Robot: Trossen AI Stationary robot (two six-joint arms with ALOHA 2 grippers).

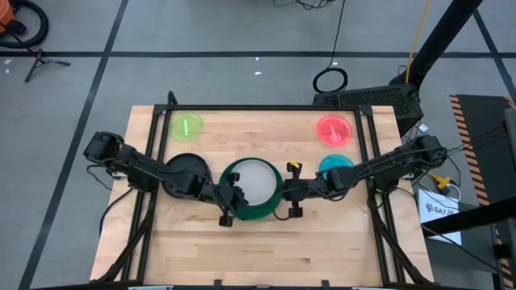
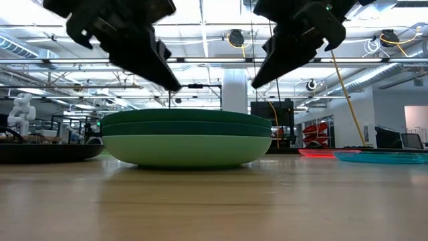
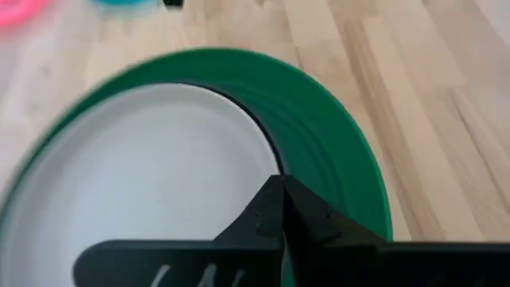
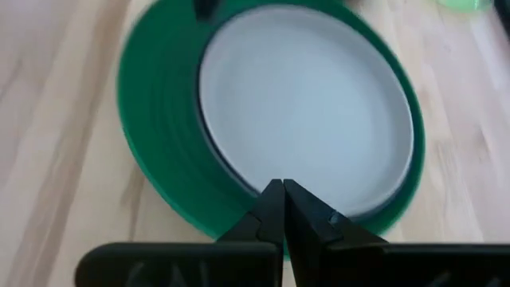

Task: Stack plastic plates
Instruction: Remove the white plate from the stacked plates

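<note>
A stack of three large plates rests on the table's middle, mint at the bottom with two dark green above. A white plate lies in the top green plate. A dark rim shows under the white plate's edge. My left gripper is shut and hovers above the stack's left rim. My right gripper is shut and hovers above the stack's right rim. A black plate lies left of the stack, partly under the left arm. The lime, red and cyan plates lie apart.
The lime plate sits near the far left corner and the red one near the far right. The cyan plate lies under the right arm. Bare wood stretches along the table's near half. A dark metal frame runs round the table.
</note>
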